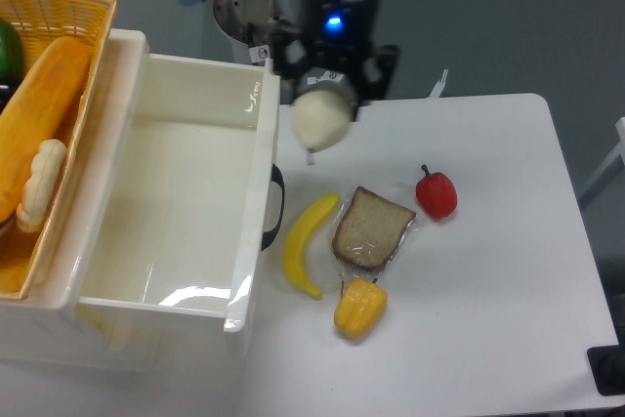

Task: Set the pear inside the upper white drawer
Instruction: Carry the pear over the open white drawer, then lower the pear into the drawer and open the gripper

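The pear (321, 120) is pale cream-white and rounded, with its thin dark stem pointing down. It hangs in my gripper (327, 95), which is shut on it from above. It is held above the table, just right of the front wall of the upper white drawer (256, 192). The drawer is a large glossy white bin, pulled open, with nothing inside. Its black handle (276, 207) faces the table. My fingertips are mostly hidden behind the pear.
A yellow banana (304, 243), a wrapped bread slice (371, 229), a yellow pepper (360, 308) and a red pepper (437, 192) lie on the white table. A yellow wicker basket (59, 7) with a bread loaf and a pale pastry stands at the left.
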